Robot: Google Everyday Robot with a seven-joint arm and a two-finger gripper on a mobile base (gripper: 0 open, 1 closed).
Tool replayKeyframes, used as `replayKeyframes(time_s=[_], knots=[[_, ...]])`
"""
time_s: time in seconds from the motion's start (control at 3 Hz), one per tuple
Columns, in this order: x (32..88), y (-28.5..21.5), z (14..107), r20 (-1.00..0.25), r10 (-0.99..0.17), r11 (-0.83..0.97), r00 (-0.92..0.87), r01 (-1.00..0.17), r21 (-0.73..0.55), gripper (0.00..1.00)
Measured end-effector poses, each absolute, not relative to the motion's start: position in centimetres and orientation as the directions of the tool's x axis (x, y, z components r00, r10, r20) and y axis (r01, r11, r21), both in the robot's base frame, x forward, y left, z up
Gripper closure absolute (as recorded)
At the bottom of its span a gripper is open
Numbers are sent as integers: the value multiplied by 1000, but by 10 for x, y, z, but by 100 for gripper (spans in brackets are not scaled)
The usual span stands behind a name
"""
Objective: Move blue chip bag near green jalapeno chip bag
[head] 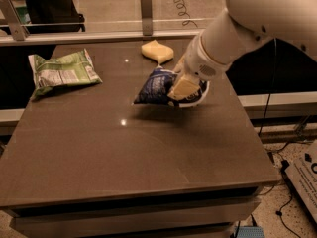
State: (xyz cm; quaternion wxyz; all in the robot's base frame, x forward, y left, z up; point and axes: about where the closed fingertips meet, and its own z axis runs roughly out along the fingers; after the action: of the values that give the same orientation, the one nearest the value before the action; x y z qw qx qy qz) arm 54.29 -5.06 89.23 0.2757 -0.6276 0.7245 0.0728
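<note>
The blue chip bag (157, 87) is dark navy with white print and hangs just above the brown table (133, 152), right of centre. My gripper (184, 86) is shut on its right end, with a cream fingertip (182, 88) across the bag. The white arm reaches in from the upper right. The green jalapeno chip bag (62, 72) lies flat at the table's far left, well apart from the blue bag.
A pale yellow sponge (157, 51) lies at the table's back edge, just behind the blue bag. A glass rail with metal posts (145, 5) runs behind the table. Cables and a box (304, 172) lie on the floor at the right.
</note>
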Motion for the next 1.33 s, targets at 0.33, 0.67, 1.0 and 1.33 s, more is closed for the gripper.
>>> replayKeyframes(time_s=[0.33, 0.67, 1.0, 1.33], knots=[[566, -6, 925, -544, -839, 162, 19, -945, -284, 100], [583, 38, 943, -583, -808, 127, 86, -940, -316, 100], [595, 72, 930, -604, -787, 97, 129, -940, -327, 100], [607, 95, 901, -619, -773, 80, 139, -946, -313, 100]])
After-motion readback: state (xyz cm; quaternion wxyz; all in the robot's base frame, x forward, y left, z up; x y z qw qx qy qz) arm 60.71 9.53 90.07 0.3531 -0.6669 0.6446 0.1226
